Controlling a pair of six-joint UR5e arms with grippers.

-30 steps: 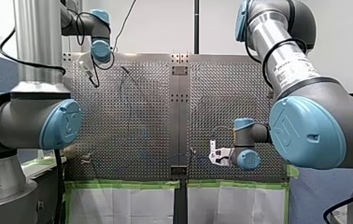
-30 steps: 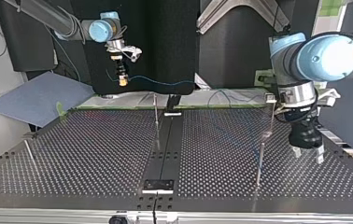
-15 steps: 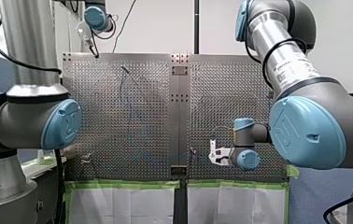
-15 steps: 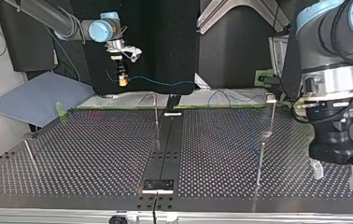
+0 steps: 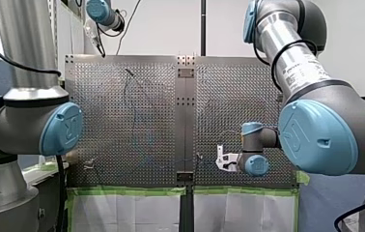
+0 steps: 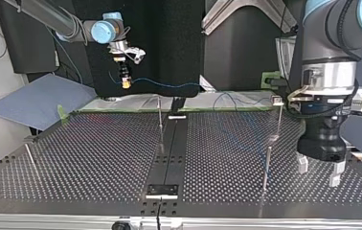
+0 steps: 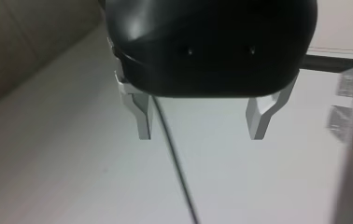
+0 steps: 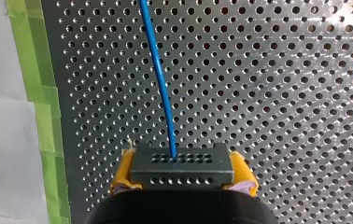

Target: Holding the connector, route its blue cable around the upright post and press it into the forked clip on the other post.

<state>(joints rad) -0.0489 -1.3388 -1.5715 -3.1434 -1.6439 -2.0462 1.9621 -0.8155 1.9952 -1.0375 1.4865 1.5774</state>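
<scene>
Connector [image 8: 182,171] sits clamped between the yellow pads [image 8: 122,170] of your right gripper [image 8: 183,162], gripped by its two short sides. The blue cable [image 8: 158,74] leaves its holed face straight ahead over the perforated table [image 8: 282,93]. In the top view that gripper hangs above the table's far edge, at the view's left. From it the cable runs toward the view's right, sagging as it goes, and you cannot make out where it ends. The thin upright post [image 6: 160,120] stands by the middle strip. The post with what looks like the forked clip [image 6: 277,100] stands well apart from it, toward the view's right. Your left gripper [image 6: 319,171] hovers near another, nearer post [image 6: 266,165], its metal fingers [image 7: 139,116] wide apart and holding nothing.

Expect the connector to be light, hard and rigid, so a grip on its flat sides should hold well. The cable looks thin and limp with a little spring. It will likely trail loosely behind the block, and any slack may ride up off the post. The block itself seems the safest place to hold. A hard pull risks straining the cable at its root.
</scene>
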